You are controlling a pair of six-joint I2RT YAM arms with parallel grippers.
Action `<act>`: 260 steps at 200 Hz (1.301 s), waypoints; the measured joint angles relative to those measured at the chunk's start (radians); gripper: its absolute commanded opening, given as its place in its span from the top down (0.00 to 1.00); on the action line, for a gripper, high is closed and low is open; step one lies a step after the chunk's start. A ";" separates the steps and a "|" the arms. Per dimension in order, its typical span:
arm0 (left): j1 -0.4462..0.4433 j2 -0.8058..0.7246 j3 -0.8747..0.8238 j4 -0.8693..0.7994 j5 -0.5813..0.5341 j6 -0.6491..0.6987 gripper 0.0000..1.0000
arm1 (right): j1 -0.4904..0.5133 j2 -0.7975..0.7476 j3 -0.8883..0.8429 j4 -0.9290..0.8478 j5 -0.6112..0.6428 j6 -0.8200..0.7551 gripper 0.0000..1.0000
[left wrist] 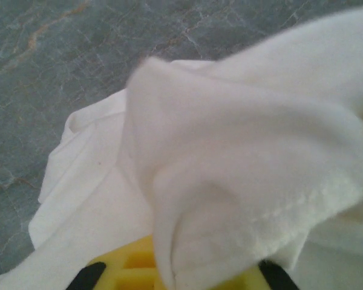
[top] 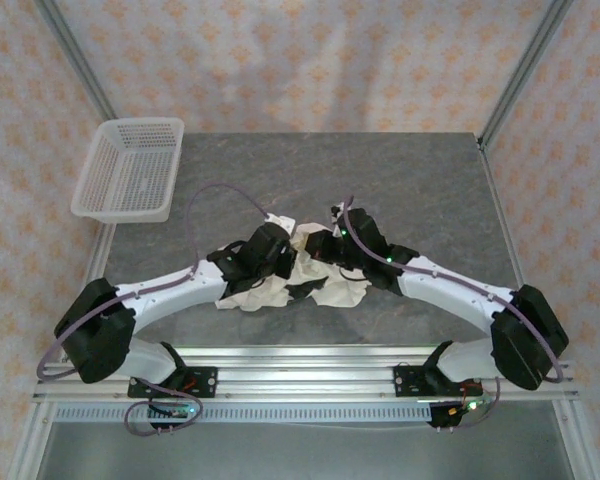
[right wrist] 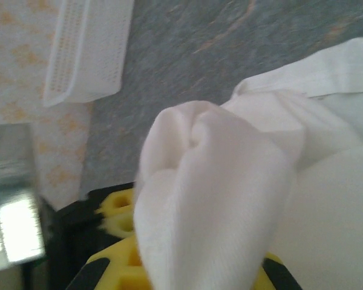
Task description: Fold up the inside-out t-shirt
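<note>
The inside-out t-shirt [top: 270, 293] lies crumpled in a heap at the near middle of the grey table, partly under both wrists. My left gripper [top: 282, 248] reaches into the heap from the left. In the left wrist view a hemmed fold of the t-shirt [left wrist: 242, 157] rises out of the yellow jaws, and the left gripper [left wrist: 187, 275] is shut on it. My right gripper [top: 327, 243] meets the heap from the right. In the right wrist view a bunched wad of the t-shirt [right wrist: 212, 199] covers the right gripper [right wrist: 193, 269], which is shut on it. Both sets of fingertips are hidden by cloth.
A white plastic mesh basket [top: 130, 168] stands at the far left corner of the table [top: 410, 180], overhanging the left edge; the basket [right wrist: 88, 48] also shows in the right wrist view. Metal frame posts rise at the back corners, with patterned walls around.
</note>
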 measured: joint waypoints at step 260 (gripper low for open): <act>0.064 -0.245 -0.034 -0.095 0.040 -0.080 1.00 | 0.193 0.171 0.204 -0.466 0.313 -0.584 0.61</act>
